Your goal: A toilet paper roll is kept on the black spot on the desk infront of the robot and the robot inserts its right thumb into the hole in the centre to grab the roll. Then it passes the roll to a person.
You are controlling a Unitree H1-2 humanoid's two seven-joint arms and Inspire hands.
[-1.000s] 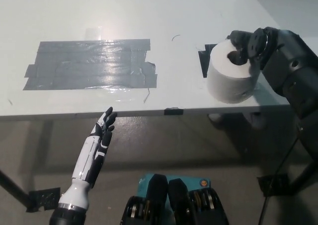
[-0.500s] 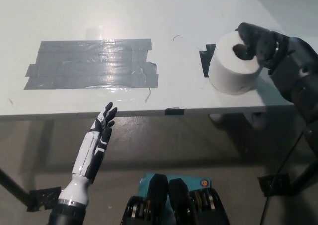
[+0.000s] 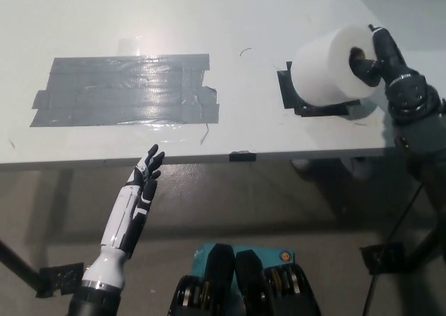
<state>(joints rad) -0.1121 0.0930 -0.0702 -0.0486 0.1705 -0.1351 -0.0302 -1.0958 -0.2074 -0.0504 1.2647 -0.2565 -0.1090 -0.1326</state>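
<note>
The white toilet paper roll [image 3: 331,65] hangs tilted on its side above the black spot [image 3: 306,100] at the right of the white desk, its hole facing right. My black right hand [image 3: 390,68] is shut on the roll, with its thumb inside the centre hole and the other fingers against the roll's outer side. Now that the roll is off the black spot, only the spot's left and lower edges show beneath it. My white left hand [image 3: 143,180] rests open below the desk's front edge at the lower left.
A large patch of grey tape [image 3: 125,89] covers the left middle of the desk [image 3: 209,23]. The desk's front edge runs across the picture at mid height, with a small black clip [image 3: 242,155] on it. Dark floor lies below.
My right hand has lifted the roll off the black spot and turned it onto its side, moving it up and right. The left hand has stayed still.
</note>
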